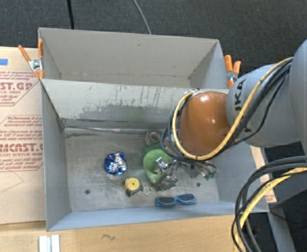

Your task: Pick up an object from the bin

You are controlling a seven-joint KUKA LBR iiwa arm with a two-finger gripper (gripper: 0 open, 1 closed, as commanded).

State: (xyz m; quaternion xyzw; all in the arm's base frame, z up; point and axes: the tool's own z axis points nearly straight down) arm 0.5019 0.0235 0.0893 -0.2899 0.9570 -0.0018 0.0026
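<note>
Well, from my station I saw the arm reaching in from the right, its orange cover (205, 122) and looped yellow-and-black cables (237, 125) hanging over the right half of the grey bin (85, 140). The gripper (167, 178) was low down, near the bin floor, right of centre. It sat just beside a rounded green thing (152, 159), at that thing's near right edge, and partly overlapped it from where I looked. Whether it was touching the green thing I could not tell, and I could not tell whether the gripper was released or clenched, since the metal parts there ran together in shadow. A small yellow disc (132, 184) lay just left of the gripper, and a pair of blue sunglasses (175, 199) lay close below it, by the near wall. A crumpled blue foil ball (115, 163) rested farther left, apart from the others. A grey ring (153, 137) lay behind the green thing, toward the back wall.
</note>
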